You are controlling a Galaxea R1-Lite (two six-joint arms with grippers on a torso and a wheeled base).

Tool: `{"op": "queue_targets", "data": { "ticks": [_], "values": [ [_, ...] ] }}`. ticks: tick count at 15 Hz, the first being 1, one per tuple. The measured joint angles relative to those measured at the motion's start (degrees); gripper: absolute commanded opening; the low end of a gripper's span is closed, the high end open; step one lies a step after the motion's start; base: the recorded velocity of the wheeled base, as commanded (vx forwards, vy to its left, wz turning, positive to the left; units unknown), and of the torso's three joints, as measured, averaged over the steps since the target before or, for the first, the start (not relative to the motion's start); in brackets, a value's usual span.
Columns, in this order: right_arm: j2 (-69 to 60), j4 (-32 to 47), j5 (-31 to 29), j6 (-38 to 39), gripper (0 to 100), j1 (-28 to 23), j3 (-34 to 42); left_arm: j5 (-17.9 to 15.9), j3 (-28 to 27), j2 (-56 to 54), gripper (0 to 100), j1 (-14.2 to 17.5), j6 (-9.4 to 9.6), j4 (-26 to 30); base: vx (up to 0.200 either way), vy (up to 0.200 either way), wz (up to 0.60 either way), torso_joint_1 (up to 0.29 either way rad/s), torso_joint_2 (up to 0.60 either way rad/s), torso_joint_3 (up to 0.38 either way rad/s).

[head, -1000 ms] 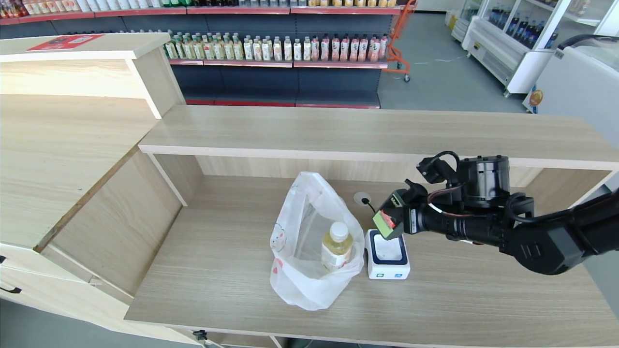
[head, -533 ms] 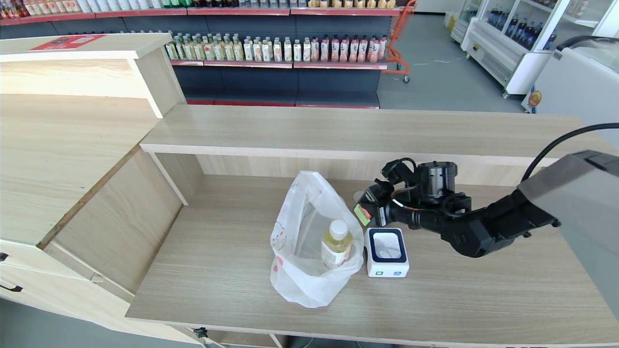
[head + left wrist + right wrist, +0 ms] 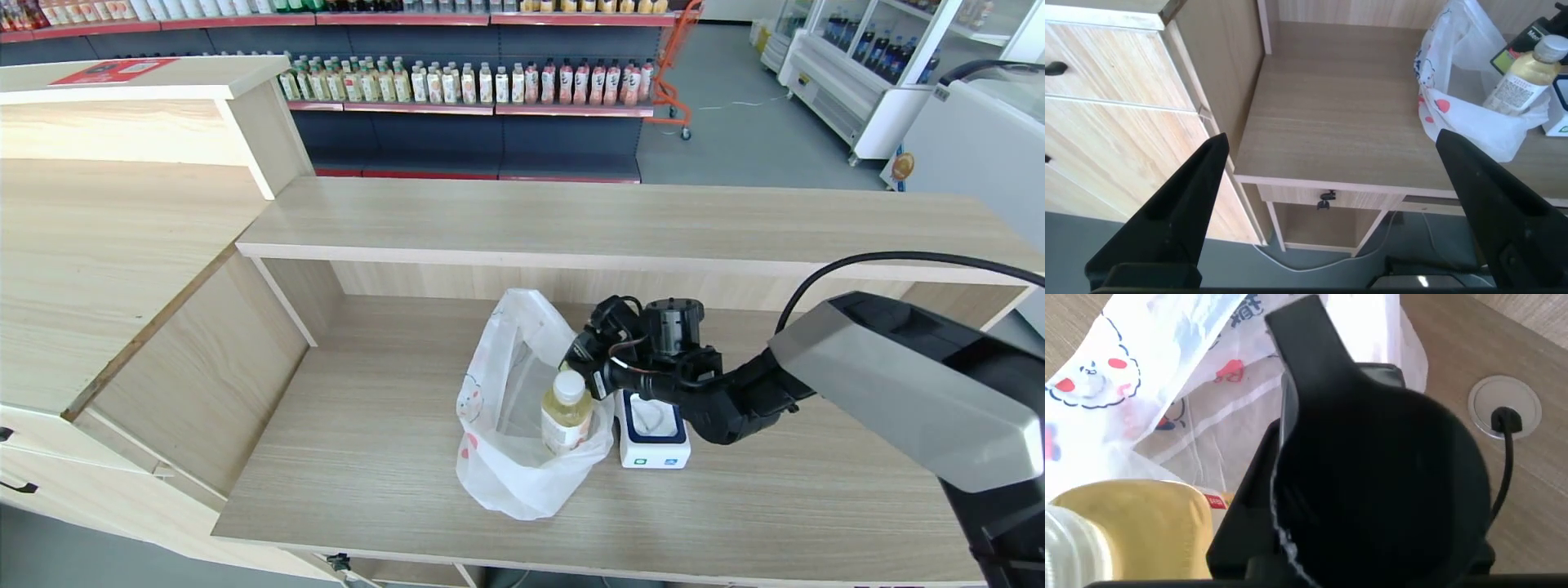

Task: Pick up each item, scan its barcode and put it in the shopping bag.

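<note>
While the right jaws hang at the mouth of the shopping bag (image 3: 498,482), they are closed on a small dark packet (image 3: 1511,51) with a green and red edge. The packet is tilted in the jaws and sits level with the cap of the bottle (image 3: 566,425), just beside it. That bottle, pale yellow with a white cap, stands upright inside the bag, directly below and slightly to the near side of the right jaws. The bag's white printed plastic spreads open beneath and around them. Behind the right jaws, under the forearm that carries them, the white scanner (image 3: 653,447) rests on the desk (image 3: 367,441), touching or nearly touching the bag's side. In the right wrist view a round cable port (image 3: 1490,396) shows in the desk beyond the jaws, with a black lead plugged into it. The left jaws are open, with their two dark fingers (image 3: 1180,208) spread wide and nothing between them. They hover off the near left corner of the desk, above the floor. The bag, bottle and packet are well apart from the left jaws, across the desk top on the far side of them. Pale wooden drawer fronts (image 3: 1102,122) stand to the side nearer those jaws.
</note>
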Motion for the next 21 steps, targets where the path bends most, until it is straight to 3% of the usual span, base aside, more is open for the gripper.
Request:
{"op": "queue_targets", "data": {
  "ticks": [4,8,9,14,16,21],
  "values": [
    [4.9,0.3,0.0,-2.4,0,1.4,-6.5,0.0,0.0,0.0,100,0.0,-0.01,0.0,0.000,0.000,0.00,0.000,0.00,0.000],
    [7.4,0.3,0.0,-5.2,0,1.4,-7.6,0.0,0.0,0.0,100,0.0,0.00,0.0,0.000,0.000,0.00,0.000,0.00,0.000],
    [7.6,0.3,0.0,-5.2,100,1.2,-7.6,0.0,0.0,0.0,100,0.0,0.00,0.0,0.000,0.000,0.00,0.000,0.00,0.000],
    [7.0,0.2,0.1,-3.3,100,0.1,-6.9,0.0,0.0,0.0,100,0.0,0.00,0.0,0.000,0.000,0.00,0.000,0.00,0.000],
    [4.9,0.3,0.2,3.3,100,-0.1,-6.0,0.0,0.0,0.0,100,0.0,0.00,0.0,0.000,0.000,0.00,0.000,0.00,0.000],
    [-6.5,0.0,1.4,10.9,100,-1.0,6.7,0.0,0.0,0.0,100,0.0,-0.01,0.0,0.000,0.000,0.00,0.000,0.00,0.000]
  ]
}}
